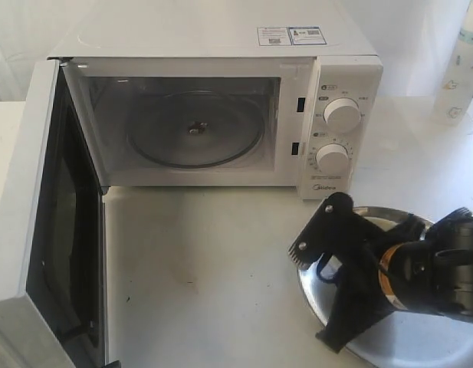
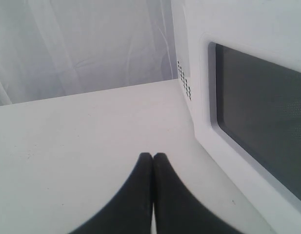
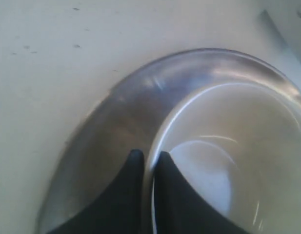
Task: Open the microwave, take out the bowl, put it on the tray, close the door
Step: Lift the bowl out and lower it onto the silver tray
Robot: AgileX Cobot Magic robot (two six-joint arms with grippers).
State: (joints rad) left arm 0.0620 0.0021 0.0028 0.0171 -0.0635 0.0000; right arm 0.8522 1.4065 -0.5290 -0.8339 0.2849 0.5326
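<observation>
The white microwave (image 1: 343, 84) stands open, and its cavity holds only the glass turntable (image 1: 194, 130). Its door (image 1: 21, 192) is swung out to the left. At the front right, my right gripper (image 1: 351, 276) hangs over the silver tray (image 1: 420, 349). The arm hides the bowl in the exterior view. In the right wrist view the right gripper (image 3: 148, 157) is shut on the rim of the cream bowl (image 3: 238, 161), which sits low over the tray (image 3: 116, 122). My left gripper (image 2: 153, 157) is shut on nothing, beside the outer face of the door (image 2: 262, 122).
A white bottle (image 1: 460, 69) stands at the back right by the wall. The open door juts toward the table's front left. Bare white tabletop (image 1: 205, 261) lies in front of the microwave.
</observation>
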